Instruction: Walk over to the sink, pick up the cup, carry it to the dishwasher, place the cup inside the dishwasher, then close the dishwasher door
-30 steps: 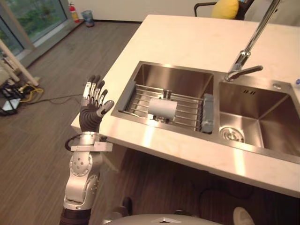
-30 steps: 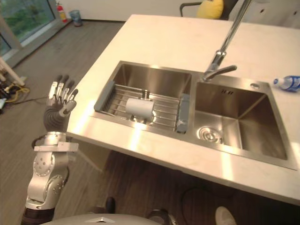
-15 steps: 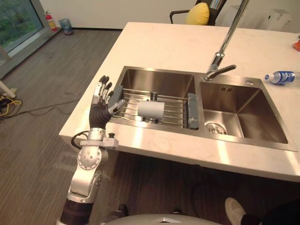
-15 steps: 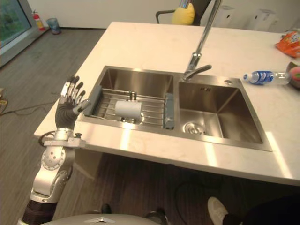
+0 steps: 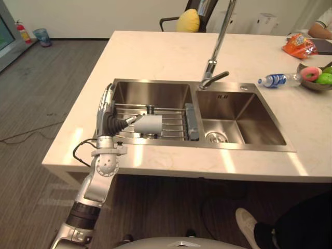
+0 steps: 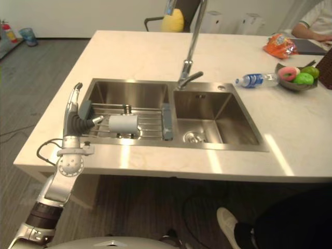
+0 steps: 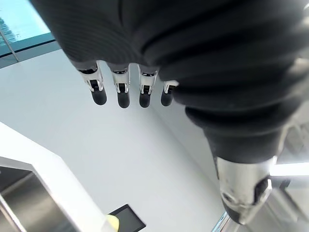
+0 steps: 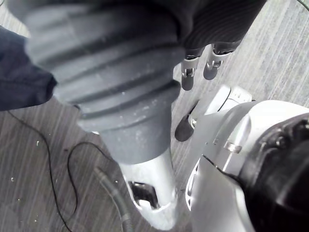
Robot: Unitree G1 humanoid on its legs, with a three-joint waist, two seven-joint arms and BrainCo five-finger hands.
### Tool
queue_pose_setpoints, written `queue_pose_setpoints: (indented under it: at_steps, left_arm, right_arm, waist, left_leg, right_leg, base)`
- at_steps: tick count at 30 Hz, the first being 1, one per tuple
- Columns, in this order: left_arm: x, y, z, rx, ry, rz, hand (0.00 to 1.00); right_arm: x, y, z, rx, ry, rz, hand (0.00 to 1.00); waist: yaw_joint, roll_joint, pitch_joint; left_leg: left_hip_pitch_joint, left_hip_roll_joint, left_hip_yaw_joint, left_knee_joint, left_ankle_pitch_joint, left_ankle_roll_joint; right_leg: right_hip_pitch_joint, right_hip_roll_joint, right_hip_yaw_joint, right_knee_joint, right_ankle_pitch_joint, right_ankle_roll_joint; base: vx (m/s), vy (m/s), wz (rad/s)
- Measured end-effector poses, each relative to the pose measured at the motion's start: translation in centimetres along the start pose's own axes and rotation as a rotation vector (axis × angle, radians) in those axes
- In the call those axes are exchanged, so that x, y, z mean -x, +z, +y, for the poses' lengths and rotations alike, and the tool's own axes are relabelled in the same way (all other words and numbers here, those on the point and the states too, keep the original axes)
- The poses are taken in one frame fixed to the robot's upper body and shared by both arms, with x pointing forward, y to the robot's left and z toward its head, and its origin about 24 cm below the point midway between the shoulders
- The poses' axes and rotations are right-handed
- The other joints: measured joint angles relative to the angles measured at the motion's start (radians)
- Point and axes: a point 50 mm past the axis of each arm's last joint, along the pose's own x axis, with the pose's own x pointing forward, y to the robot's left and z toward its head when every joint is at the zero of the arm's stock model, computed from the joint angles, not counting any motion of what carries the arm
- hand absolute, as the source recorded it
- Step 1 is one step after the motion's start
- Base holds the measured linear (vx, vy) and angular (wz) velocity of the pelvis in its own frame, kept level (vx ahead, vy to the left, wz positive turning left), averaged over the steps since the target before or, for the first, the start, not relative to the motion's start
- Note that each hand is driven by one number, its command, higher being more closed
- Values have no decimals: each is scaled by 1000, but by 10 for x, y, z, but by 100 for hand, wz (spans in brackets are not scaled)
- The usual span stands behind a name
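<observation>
Steel double sink (image 5: 234,147) set in a pale stone counter (image 5: 155,52), tall tap (image 5: 216,51) behind the divider. Cup (image 5: 149,124) is white and lies on its side on the wire rack (image 5: 174,122) across the left basin. Not picked up yet.

Left hand (image 5: 111,124) is raised at the sink's left edge, just beside the rack. Fingers (image 5: 106,98) are straight and close together, pointing up. The thumb sticks out toward the cup's near end (can't tell if the tip touches it). It grips nothing.

Right hand (image 8: 145,58) hangs low over grey plank floor, fingers (image 8: 187,77) loose and uncurled, holding nothing.

At the counter's far right: water bottle (image 5: 274,80) on its side, fruit bowl (image 5: 313,81), orange snack bag (image 5: 298,46). A person's shoe (image 5: 248,220) shows on the floor under the counter's near edge.
</observation>
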Motion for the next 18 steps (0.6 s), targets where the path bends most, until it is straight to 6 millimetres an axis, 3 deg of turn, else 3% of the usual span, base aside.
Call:
queue_pose_setpoints:
  at_steps: [4,11,18]
  left_arm:
    - [-1,-14,-12,-162,-84,29,0]
    - [-10,-45,-15,-430,-220,89,0]
    - [-3,-70,-13,-530,-286,208,0]
  right_arm:
    - [0,2,1,-2,0,-16,0]
    - [0,4,-1,-29,-11,-40,0]
    - [0,5,-4,-65,-25,-44,0]
  waist:
    - [-16,4,-2]
    - [-39,10,-4]
    - [-52,22,-5]
  left_leg:
    - [0,13,8,0,-5,-7]
    - [3,17,40,1,-18,-8]
    - [7,17,68,7,-34,-10]
  right_leg:
    - [-5,14,-4,1,7,13]
    - [-21,18,-10,2,14,13]
    - [-35,18,6,-2,17,14]
  base:
    - [41,-36,-8]
    - [2,-19,-13]
    - [-30,-19,-14]
